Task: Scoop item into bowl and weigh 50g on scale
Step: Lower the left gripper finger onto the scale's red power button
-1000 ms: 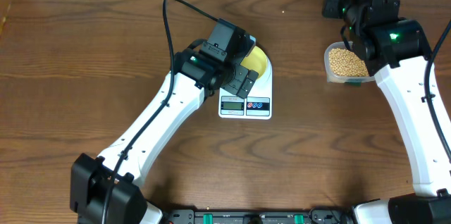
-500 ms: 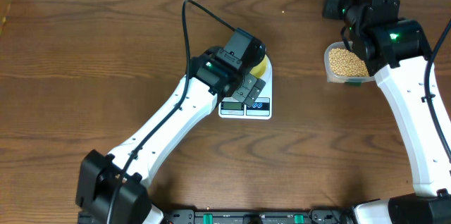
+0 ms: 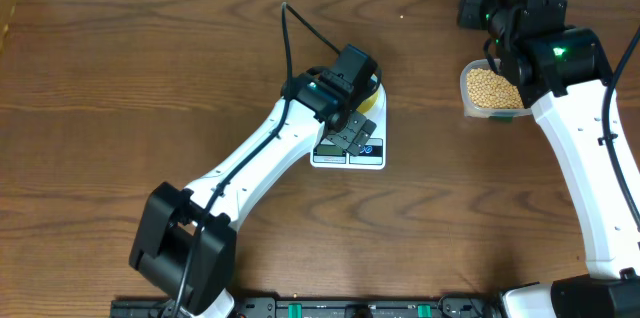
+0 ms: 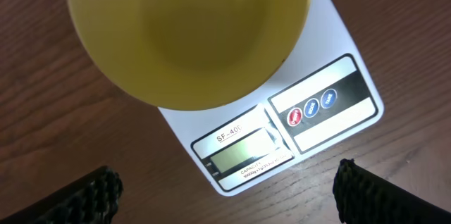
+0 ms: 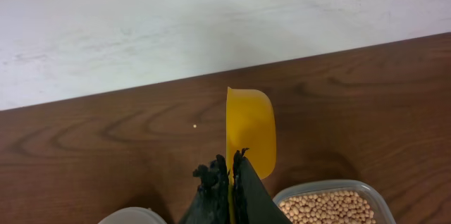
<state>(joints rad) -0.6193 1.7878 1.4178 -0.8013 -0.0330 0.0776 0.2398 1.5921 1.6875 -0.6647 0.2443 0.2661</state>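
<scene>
The pale yellow bowl [image 4: 190, 34] stands empty on the back part of the white scale [image 4: 338, 132], above its LCD and round buttons. In the overhead view only a sliver of the bowl [image 3: 370, 100] shows beside my left arm, which is over the scale [image 3: 379, 123]. My left gripper [image 4: 225, 206] is open and empty above the scale's front edge, and it also shows from overhead [image 3: 347, 128]. My right gripper [image 5: 231, 175] is shut on the yellow scoop [image 5: 248, 129], held empty near the back edge. The tan beans [image 5: 331, 208] fill a clear tub [image 3: 492, 90].
A pale round object [image 5: 134, 217] shows at the bottom left of the right wrist view, next to the tub. The table's back edge meets a white wall [image 5: 211, 20]. The left arm's cable [image 3: 290, 23] loops above the scale.
My left arm has come down lower over the scale and now covers most of the bowl. The bowl, the scale and the right arm have not moved.
</scene>
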